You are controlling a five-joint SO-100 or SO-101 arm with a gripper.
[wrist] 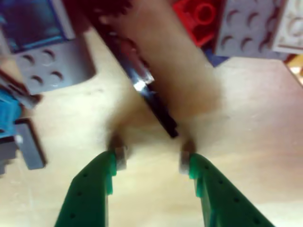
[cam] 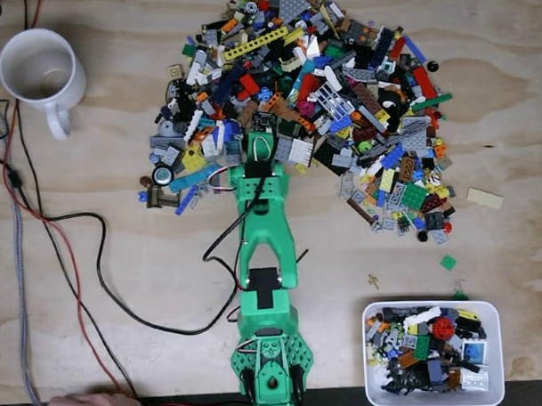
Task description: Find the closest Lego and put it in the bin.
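Green plastic fingertips (wrist: pixel 111 175) of the two-finger gripper (wrist: pixel 152 163) are seen nearest the wrist camera, partly open and holding nothing. A thin, dark, glossy Lego bar (wrist: pixel 150 97) lies slanted on the pale wooden table (wrist: pixel 251 123), its lower end just above the gap. The approach step seems in hand; next, a short advance and closing look needed. The white plastic bin (cam: pixel 434 353) sits well apart.

Looks like a hobby workbench to me: bare plywood tabletop (cam: pixel 123 288), loose cables (cam: pixel 72 254), coffee mug (cam: pixel 39 73), Lego pile (cam: pixel 312 103) w/ bin (cam: pixel 434 354).
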